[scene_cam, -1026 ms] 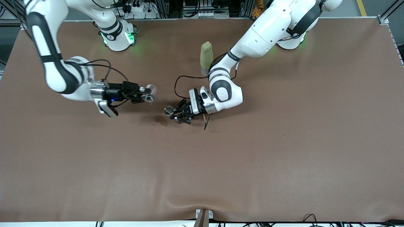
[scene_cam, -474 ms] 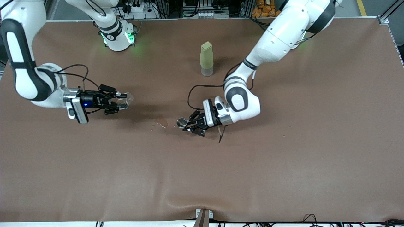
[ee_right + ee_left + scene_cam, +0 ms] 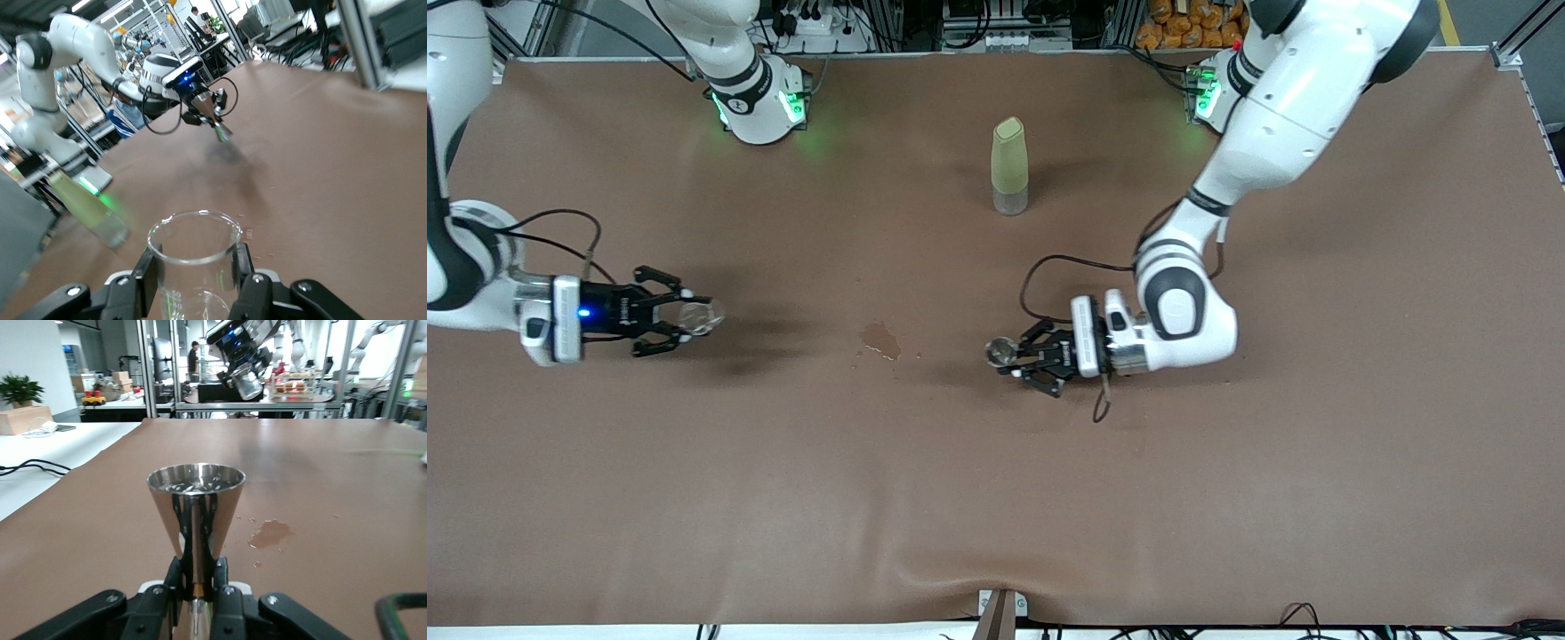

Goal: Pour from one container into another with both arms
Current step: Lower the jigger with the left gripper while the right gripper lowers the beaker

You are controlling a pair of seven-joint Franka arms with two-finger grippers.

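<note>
1. While the two arms stand well apart over the brown table (image 3: 1227, 498), the right gripper (image 3: 685, 317) holds a small clear glass cup (image 3: 699, 316) toward the right arm's end, its fingers clamped on the cup's sides.
2. Seen from the right wrist, the glass cup (image 3: 194, 263) sits upright between the black fingers (image 3: 148, 273), mouth up, its long axis running straight up out of the grip; faint printed marks show low on its wall, too small to read.
3. Nearer the middle of the table, the left gripper (image 3: 1021, 357) is clamped on a silvery metal jigger (image 3: 1000, 353).
4. From the left wrist, the jigger (image 3: 195, 513) stands upright, wide round rim on top, with the fingers (image 3: 222, 577) pinching its narrow waist; droplets speckle the inside of the upper cone.
5. On the table between the two grippers lies a small wet patch (image 3: 880, 339) with a few stray drops beside it.
6. Farther from the front camera than the patch, an olive-green bottle (image 3: 1009, 165) with a clear base stands upright on its own, well apart from both grippers.
7. Wide bare tabletop lies nearer the front camera than both grippers, where the covering buckles slightly at the edge (image 3: 960, 578).
</note>
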